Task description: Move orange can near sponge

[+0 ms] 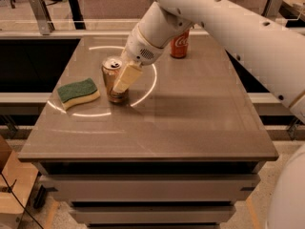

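Observation:
The orange can [110, 75], bronze with a silver top, stands upright at the table's left middle. My gripper [118, 84] is open around it from the right. One cream finger [127, 77] lies across the can's front right side; the other finger is hidden behind the can. The sponge [78, 92], green on top and yellow below, lies flat just left of the can, a small gap apart. The can's base is at or barely above the table top.
A red Coca-Cola can [179, 45] stands at the back of the brown table [190, 123], behind my arm. My white arm reaches in from the upper right. Railings and dark gaps flank the table on both sides.

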{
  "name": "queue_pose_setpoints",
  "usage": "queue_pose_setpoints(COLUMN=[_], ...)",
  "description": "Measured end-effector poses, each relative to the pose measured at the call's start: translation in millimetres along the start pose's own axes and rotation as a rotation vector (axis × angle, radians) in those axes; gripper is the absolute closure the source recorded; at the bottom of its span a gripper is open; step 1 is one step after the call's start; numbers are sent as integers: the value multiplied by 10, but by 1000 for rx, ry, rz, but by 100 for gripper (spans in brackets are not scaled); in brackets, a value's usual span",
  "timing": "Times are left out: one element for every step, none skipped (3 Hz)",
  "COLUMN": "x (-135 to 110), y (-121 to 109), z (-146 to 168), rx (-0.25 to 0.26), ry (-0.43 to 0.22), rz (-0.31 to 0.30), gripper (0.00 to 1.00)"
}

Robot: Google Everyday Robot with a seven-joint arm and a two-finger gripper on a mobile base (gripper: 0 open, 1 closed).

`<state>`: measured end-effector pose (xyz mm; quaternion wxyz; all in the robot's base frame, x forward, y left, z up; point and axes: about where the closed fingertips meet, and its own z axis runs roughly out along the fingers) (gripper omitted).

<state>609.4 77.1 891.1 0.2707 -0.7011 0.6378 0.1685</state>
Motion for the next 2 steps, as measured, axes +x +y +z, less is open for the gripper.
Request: queue_pose_setpoints(x=[-41,-45], y=[2,2], z=[8,9], rx=[-15,-16], ry=[-22,-24], rz=[-3,-4], gripper=[0,0])
